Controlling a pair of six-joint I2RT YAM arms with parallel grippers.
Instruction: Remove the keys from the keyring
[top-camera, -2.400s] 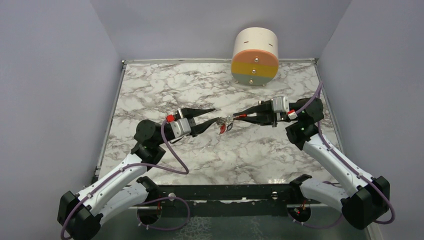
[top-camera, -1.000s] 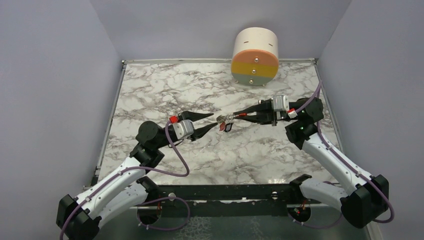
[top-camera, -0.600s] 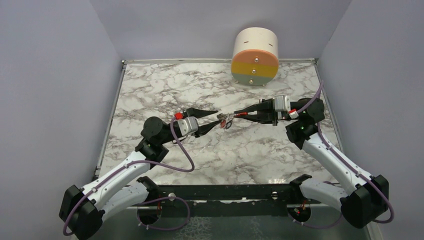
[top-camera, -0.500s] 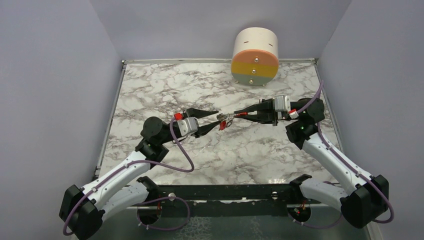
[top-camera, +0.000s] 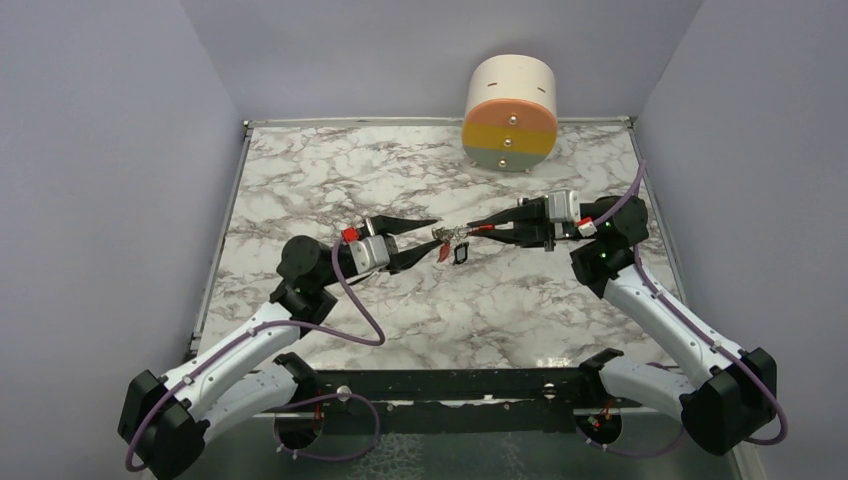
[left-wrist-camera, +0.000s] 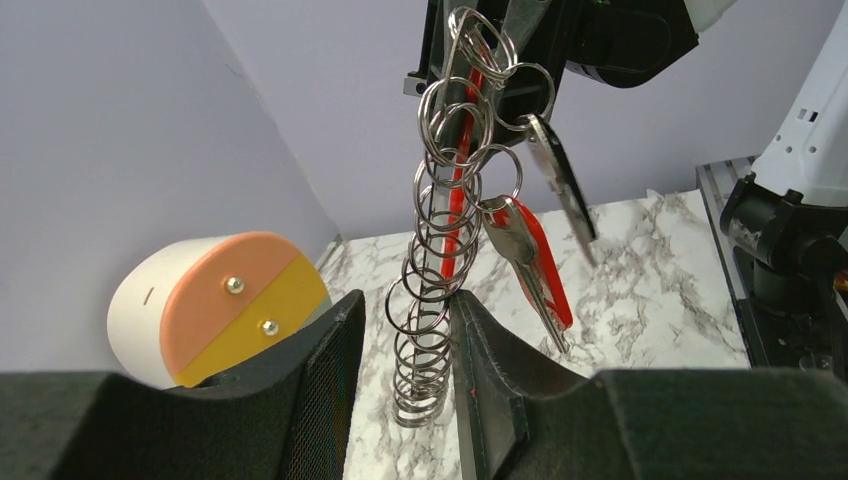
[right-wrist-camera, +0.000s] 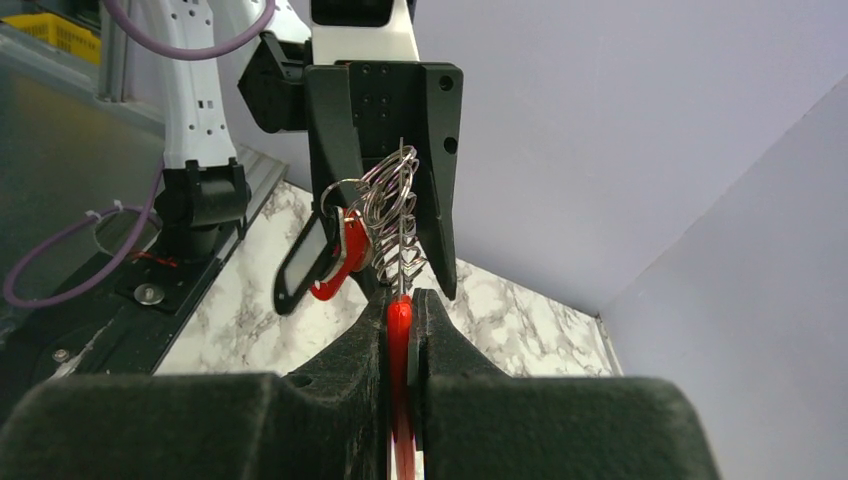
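The keyring (top-camera: 452, 236) hangs in the air mid-table, between both grippers. My right gripper (top-camera: 478, 231) is shut on its red clip (right-wrist-camera: 400, 325). From the clip a chain of silver rings (left-wrist-camera: 432, 320) runs between the fingers of my open left gripper (left-wrist-camera: 405, 305). The rings lie against the right finger (left-wrist-camera: 490, 385) and stand apart from the left one. Two keys hang off the rings: a red-headed key (left-wrist-camera: 520, 250) and a dark-headed key (left-wrist-camera: 558, 185). In the right wrist view, both keys (right-wrist-camera: 325, 260) dangle left of the rings (right-wrist-camera: 395, 215).
A white cylinder with a peach, yellow and grey front (top-camera: 510, 112) stands at the back of the marble table (top-camera: 330, 170). Grey walls close in the left, right and back. A black rail (top-camera: 450, 385) runs along the near edge.
My left gripper has moved forward a little, so its open fingers now straddle the ring chain. The keys have swung slightly. The right gripper has kept its hold and place.
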